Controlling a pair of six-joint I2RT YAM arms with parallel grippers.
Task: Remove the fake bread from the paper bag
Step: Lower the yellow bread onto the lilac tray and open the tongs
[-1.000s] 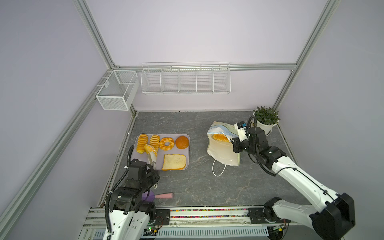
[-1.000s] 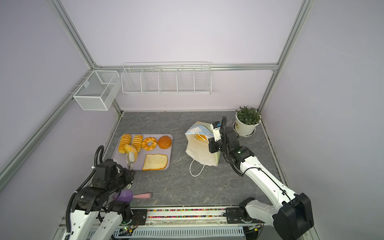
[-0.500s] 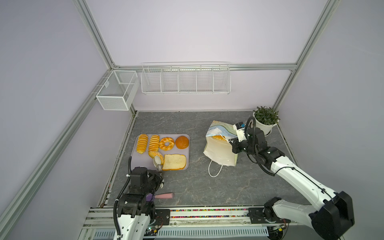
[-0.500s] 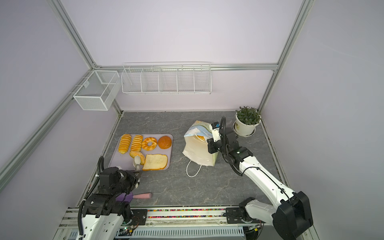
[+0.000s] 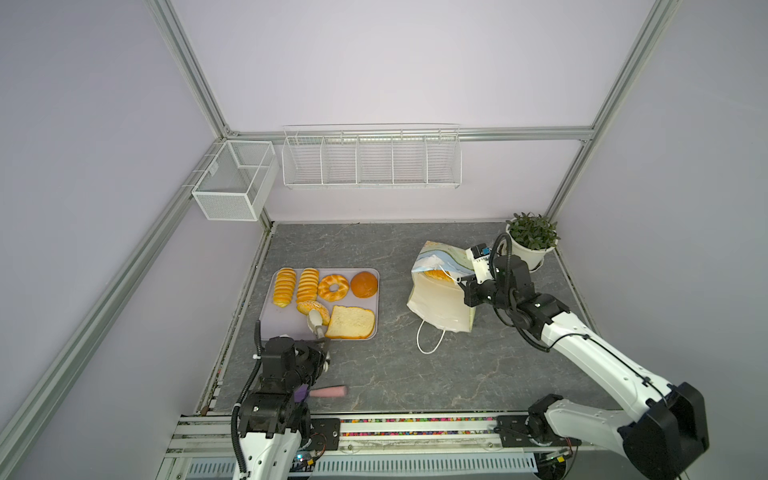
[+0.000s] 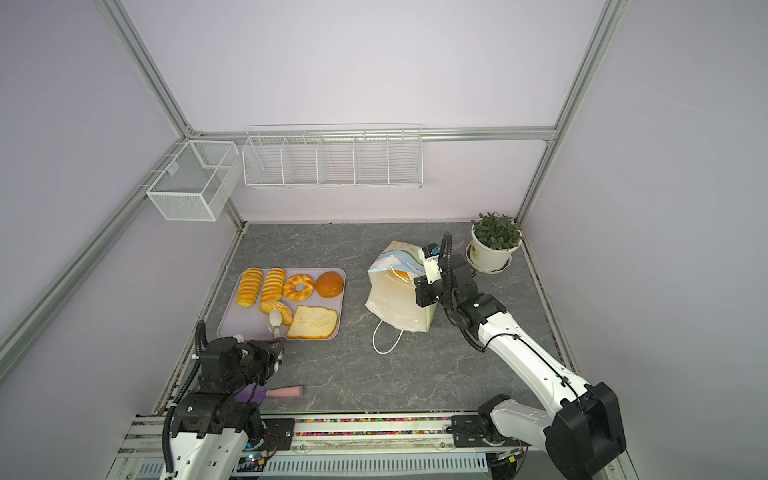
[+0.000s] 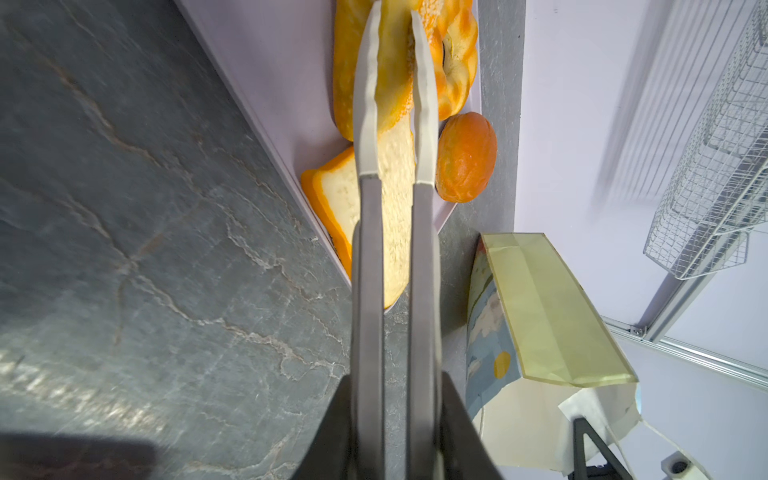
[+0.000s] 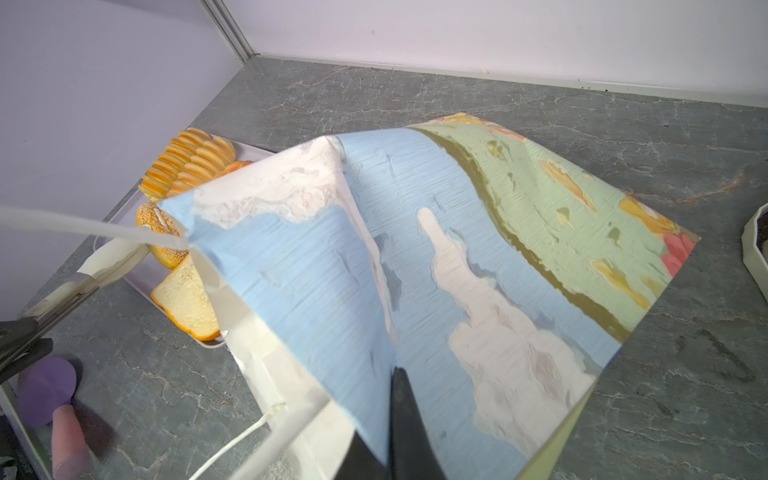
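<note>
We list: left jaws pinched on the tongs (image 7: 370,249), drawn back toward the near edge of the table (image 5: 374,374); tong tips slightly apart at the seeded bun (image 5: 312,307), now lying on the tray (image 5: 266,328); right jaws still pressed on the bag (image 5: 436,307) rim, bag tipped; we judge one bread (image 5: 435,274) left inside.

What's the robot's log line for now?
left gripper: shut on grey white-tipped tongs, tips at seeded bun on lilac tray | right gripper: shut on sky-print paper bag | orange bread inside

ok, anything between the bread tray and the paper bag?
Nothing: in both top views only bare tabletop separates the tray from the paper bag.
</note>
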